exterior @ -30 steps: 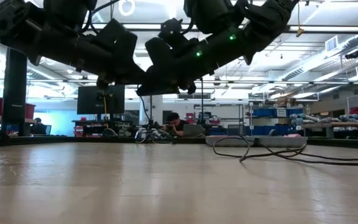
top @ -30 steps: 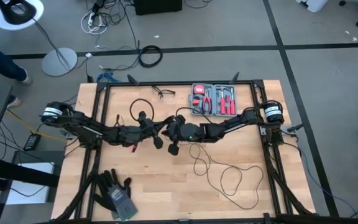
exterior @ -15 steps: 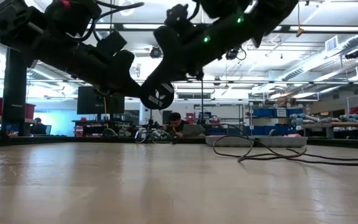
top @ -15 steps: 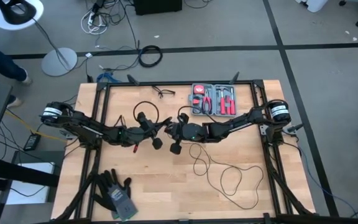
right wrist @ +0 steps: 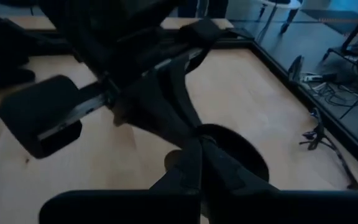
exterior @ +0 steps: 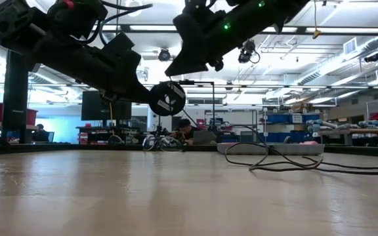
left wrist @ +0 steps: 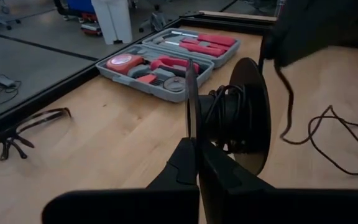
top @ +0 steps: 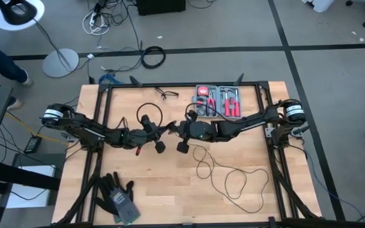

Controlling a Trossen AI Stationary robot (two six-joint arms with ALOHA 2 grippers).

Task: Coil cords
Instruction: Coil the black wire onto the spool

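1. We see the left claw [top: 159, 146] at frame centre, clamped on a black spool [left wrist: 241, 115].
2. The right claw [top: 182, 147] – shut – holds the thin cord [top: 233, 180], which loops lower right on the desk [top: 170, 190].

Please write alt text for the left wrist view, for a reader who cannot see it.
The left gripper, shut, holds a black spool wound with thin black cable above a wooden table. Beyond lie a grey tool case, glasses and loose cable.
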